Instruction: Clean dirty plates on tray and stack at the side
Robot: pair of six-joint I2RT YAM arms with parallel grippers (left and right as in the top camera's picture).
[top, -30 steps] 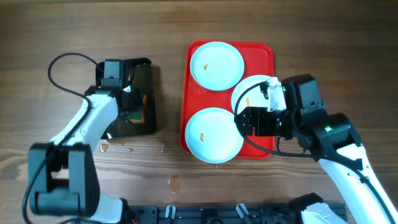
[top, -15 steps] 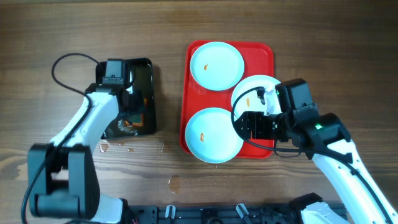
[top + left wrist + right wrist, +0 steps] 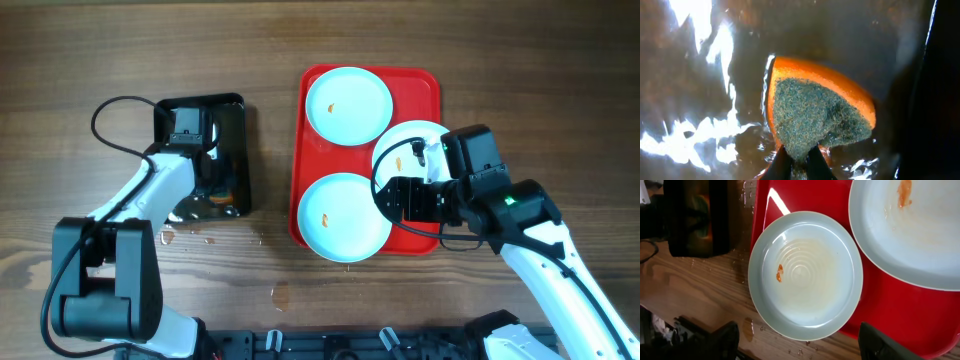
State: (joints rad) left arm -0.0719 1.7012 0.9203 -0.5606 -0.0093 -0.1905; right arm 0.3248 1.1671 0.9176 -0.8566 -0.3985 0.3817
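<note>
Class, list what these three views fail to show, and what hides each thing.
Overhead: the right-hand plate is partly covered by the right arm.
Left wrist: the left fingers cover the lower end of the sponge and are cut by the bottom edge. In the overhead view, their own wrist hides them.
Right wrist: the right fingers are cut by the bottom edge, and the black tray is too dark to read.

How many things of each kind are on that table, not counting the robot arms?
Round pale light-blue plates: 3
Rectangular trays: 2, the large red plastic tray and the smaller black tray
Orange sponge with a green scouring face: 1
Total: 6
</note>
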